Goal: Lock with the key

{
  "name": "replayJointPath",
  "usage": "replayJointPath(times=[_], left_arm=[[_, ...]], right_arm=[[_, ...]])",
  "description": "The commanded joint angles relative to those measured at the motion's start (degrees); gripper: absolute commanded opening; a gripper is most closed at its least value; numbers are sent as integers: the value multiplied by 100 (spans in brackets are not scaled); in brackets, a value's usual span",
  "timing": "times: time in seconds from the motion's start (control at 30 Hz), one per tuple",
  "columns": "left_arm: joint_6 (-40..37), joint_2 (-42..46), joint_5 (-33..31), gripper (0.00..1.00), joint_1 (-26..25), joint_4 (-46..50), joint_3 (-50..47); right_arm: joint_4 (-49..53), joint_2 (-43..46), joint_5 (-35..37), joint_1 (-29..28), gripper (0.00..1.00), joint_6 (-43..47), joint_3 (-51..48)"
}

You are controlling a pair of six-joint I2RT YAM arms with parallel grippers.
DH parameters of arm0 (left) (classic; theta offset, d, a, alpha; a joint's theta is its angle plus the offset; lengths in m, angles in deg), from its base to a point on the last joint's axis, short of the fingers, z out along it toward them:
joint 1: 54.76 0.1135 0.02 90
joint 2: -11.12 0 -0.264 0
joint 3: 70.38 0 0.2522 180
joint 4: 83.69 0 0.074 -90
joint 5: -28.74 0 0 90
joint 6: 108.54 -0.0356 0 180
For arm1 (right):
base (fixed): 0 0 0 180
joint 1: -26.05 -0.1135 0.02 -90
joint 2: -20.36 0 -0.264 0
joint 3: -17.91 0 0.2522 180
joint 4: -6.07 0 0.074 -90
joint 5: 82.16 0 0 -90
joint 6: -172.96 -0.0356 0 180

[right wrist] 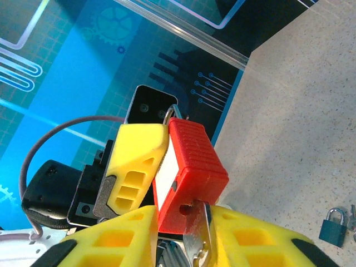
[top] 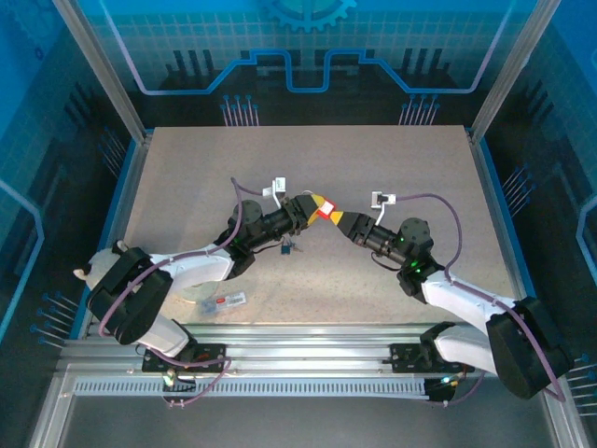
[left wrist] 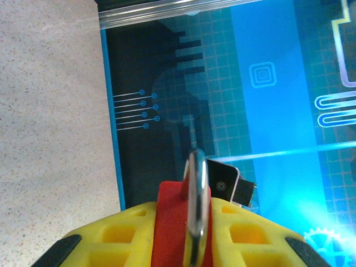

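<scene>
A red padlock point(top: 326, 212) hangs above the table's middle, where both arms meet. My left gripper point(top: 315, 207) is shut on it. In the left wrist view my left gripper point(left wrist: 186, 211) has the red body point(left wrist: 169, 222) pinched between its yellow fingers, and the steel shackle point(left wrist: 196, 206) stands up edge-on. In the right wrist view the padlock point(right wrist: 192, 161) shows its underside. A silver key point(right wrist: 197, 239) lies against the right-hand finger point(right wrist: 245, 233) of my right gripper point(right wrist: 186, 217), its tip at the lock's bottom beside a round hole. Those jaws stand apart, with a gap left of the key.
A small blue padlock point(right wrist: 335, 231) with keys point(top: 287, 247) lies on the speckled table point(top: 392, 168), below the left arm's wrist. A clear packet point(top: 229, 301) rests near the left arm's base. Blue-lit walls and metal posts enclose the table.
</scene>
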State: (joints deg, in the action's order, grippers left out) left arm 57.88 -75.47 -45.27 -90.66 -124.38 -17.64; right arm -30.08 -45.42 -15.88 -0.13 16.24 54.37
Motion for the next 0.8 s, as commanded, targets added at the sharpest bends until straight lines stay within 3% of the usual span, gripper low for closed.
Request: replayJointPath(times=[0.0, 0.77], left_arm=[[-15, -39, 7, 0, -40, -297, -137], [208, -232, -142, 0, -46, -1189, -390]], right_arm=[[-573, 153, -119, 69, 27, -37, 27], [-933, -32, -47, 113, 17, -180, -125]])
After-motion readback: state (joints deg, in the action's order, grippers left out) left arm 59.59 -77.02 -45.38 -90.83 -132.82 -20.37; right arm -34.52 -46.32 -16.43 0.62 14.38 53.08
